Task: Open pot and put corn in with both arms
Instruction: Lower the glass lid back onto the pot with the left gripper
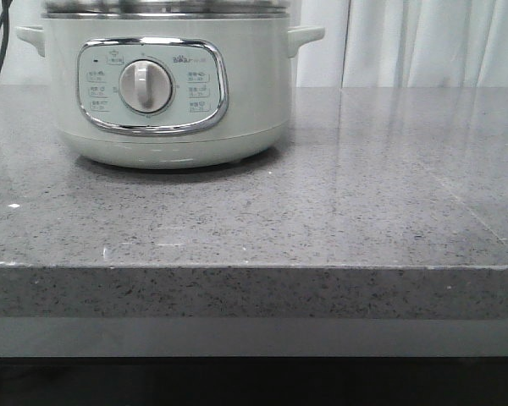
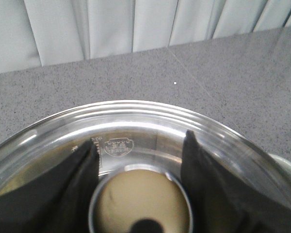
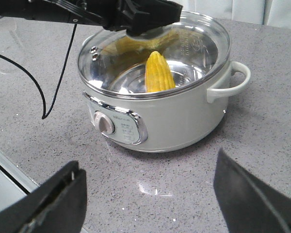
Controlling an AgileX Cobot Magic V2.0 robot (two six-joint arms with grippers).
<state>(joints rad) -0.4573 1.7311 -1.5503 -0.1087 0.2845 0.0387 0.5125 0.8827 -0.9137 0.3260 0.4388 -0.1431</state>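
Observation:
The pale grey-green pot (image 1: 169,93) stands at the back left of the counter, dial facing front. Its steel-rimmed glass lid (image 3: 199,43) sits on the pot (image 3: 160,121). Through the glass the yellow corn (image 3: 158,73) shows inside, leaning upright. My left gripper (image 2: 139,138) is over the lid, its black fingers (image 2: 77,174) open on either side of the round lid knob (image 2: 143,204). From the right wrist view the left gripper (image 3: 145,19) hides the knob. My right gripper (image 3: 148,160) hangs open and empty over the counter in front of the pot. Neither gripper shows in the front view.
A black cable (image 3: 58,73) hangs in a loop from the left arm above the grey speckled counter (image 1: 322,220) left of the pot. The counter's front edge (image 1: 254,267) runs across the front view. Pale curtains (image 1: 423,42) hang behind.

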